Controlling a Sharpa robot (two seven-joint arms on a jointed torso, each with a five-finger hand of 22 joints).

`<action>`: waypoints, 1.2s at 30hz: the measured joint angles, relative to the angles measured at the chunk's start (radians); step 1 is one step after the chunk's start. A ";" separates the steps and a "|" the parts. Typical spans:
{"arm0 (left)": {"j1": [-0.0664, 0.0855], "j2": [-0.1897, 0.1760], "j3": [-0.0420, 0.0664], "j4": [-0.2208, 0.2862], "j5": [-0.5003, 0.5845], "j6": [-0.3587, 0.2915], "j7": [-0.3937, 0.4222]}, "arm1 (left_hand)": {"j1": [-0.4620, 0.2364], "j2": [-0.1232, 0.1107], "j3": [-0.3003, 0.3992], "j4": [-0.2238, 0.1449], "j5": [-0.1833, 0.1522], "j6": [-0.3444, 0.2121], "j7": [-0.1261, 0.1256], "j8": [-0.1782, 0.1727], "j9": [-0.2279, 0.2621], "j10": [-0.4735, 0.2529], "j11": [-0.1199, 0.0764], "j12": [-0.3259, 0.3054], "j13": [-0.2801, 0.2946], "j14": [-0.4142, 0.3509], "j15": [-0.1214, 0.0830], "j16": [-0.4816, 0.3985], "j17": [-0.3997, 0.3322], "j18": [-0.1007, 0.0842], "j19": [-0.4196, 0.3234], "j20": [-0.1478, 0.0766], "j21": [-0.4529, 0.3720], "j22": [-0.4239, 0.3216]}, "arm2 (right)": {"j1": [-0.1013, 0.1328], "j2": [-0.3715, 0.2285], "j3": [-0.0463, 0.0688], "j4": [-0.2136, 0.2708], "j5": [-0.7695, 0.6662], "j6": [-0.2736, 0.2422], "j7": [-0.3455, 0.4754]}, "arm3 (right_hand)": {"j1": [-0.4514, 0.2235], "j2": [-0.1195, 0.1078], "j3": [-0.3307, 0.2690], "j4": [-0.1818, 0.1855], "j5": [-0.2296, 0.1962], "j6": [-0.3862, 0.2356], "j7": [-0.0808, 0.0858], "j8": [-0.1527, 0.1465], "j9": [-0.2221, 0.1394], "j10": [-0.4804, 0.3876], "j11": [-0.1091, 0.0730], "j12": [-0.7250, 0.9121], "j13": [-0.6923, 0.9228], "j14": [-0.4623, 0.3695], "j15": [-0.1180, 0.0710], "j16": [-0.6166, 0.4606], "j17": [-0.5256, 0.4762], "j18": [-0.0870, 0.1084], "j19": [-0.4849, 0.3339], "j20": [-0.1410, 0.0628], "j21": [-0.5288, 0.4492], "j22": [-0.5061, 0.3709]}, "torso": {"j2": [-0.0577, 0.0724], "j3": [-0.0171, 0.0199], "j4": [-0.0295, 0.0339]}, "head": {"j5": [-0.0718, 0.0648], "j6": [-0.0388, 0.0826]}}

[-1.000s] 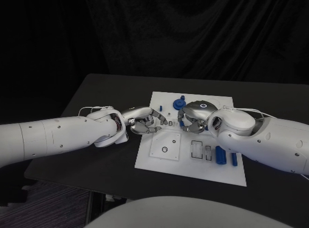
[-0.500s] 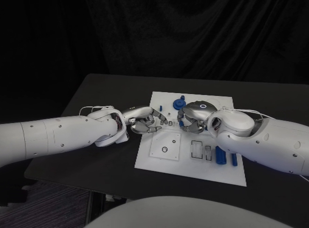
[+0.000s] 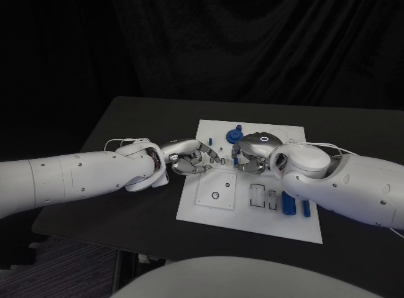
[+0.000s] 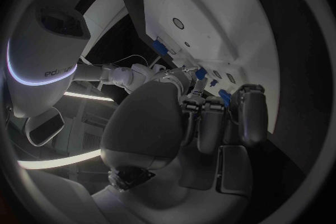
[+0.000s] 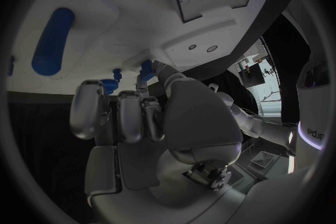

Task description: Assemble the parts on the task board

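Two robot hands meet over the middle of the white task board (image 3: 256,220), which lies flat on the black bench (image 3: 130,118). The left robot hand (image 3: 191,158) sits at the board's 9 o'clock edge, and the right robot hand (image 3: 252,155) hangs over the board just beside it, toward 3 o'clock. Both have their fingers curled in. In the wrist views each seems to have a small blue part (image 4: 200,73) near its fingertips, but I cannot tell for sure if either robot hand really holds one. A round blue part (image 3: 232,134) stands on the board at 12 o'clock from the hands, close to the right one. Two long blue parts (image 3: 289,202) lie near the board's 4 o'clock side, with their long way running from 12 to 6 o'clock. They are nearer the right arm. My guess is the next move happens in the small gap between the two hands, so the little piece there must line up well.
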 measured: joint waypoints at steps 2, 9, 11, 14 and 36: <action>0.000 0.001 0.000 -0.001 0.000 0.001 -0.001 | 0.000 0.000 0.000 0.000 0.000 0.000 0.000 0.000 0.000 0.000 0.000 0.000 0.000 0.000 0.000 0.000 0.000 0.000 0.000 0.000 0.000 0.000 | 0.000 0.000 0.000 -0.001 0.000 0.003 -0.001 | -0.004 -0.005 -0.006 0.006 -0.023 -0.008 0.008 -0.034 -0.020 0.002 0.001 -0.002 0.000 -0.001 0.002 0.000 0.000 0.000 0.003 0.006 0.000 0.000 | 0.000 0.0000 -0.0001 | 0.001 0.000; 0.000 0.004 0.000 -0.005 0.000 0.004 -0.004 | 0.000 0.000 0.000 0.000 0.000 0.000 0.000 0.000 0.000 0.000 0.000 0.000 0.000 0.000 0.000 0.000 0.000 0.000 0.000 0.000 0.000 0.000 | -0.001 0.003 0.000 -0.003 0.000 0.011 -0.004 | 0.002 -0.012 -0.008 0.008 -0.042 -0.031 0.010 -0.088 -0.052 -0.002 0.005 -0.011 0.000 -0.001 0.002 0.000 0.000 0.000 0.000 0.010 -0.005 0.000 | 0.000 0.0000 -0.0006 | 0.004 0.000; 0.000 0.004 0.000 -0.005 0.000 0.005 -0.005 | 0.000 0.000 0.000 0.000 0.000 0.000 0.000 0.000 0.000 0.000 0.000 0.000 0.000 0.000 0.000 0.000 0.000 0.000 0.000 0.000 0.000 0.000 | -0.001 0.004 0.000 -0.004 0.000 0.012 -0.004 | 0.002 -0.012 -0.011 0.011 -0.042 -0.036 0.009 -0.103 -0.061 -0.008 0.010 -0.016 0.000 -0.001 0.002 0.000 0.000 0.000 0.000 0.010 -0.010 0.000 | 0.000 0.0000 -0.0006 | 0.004 0.000; 0.000 0.005 0.000 -0.006 0.000 0.006 -0.006 | 0.000 0.000 0.000 0.000 0.000 0.000 0.000 0.000 -0.001 0.000 0.000 0.000 0.000 0.000 0.000 0.000 0.000 0.000 0.000 0.000 0.000 0.000 | -0.001 0.004 0.000 -0.004 0.000 0.013 -0.005 | 0.002 -0.012 -0.014 0.014 -0.051 -0.044 0.008 -0.118 -0.072 -0.021 0.003 -0.027 0.000 -0.001 0.002 0.000 0.000 0.000 0.000 0.010 -0.010 0.000 | 0.000 0.0000 -0.0005 | 0.004 0.000; 0.000 0.006 0.000 -0.001 0.001 -0.100 -0.017 | -0.210 0.028 -0.199 0.128 -0.326 0.125 0.016 0.039 -0.017 0.000 0.032 0.000 0.000 -0.003 0.025 0.000 0.000 0.000 0.016 0.024 0.004 0.000 | 0.028 -0.108 0.008 0.133 0.007 -0.101 0.017 | 0.021 -0.059 -0.114 0.135 -0.182 -0.318 -0.013 -0.244 -0.249 -0.030 -0.028 -0.041 0.000 -0.002 -0.013 0.005 0.000 0.000 0.013 -0.009 0.007 0.000 | -0.001 0.0003 0.0000 | -0.011 0.000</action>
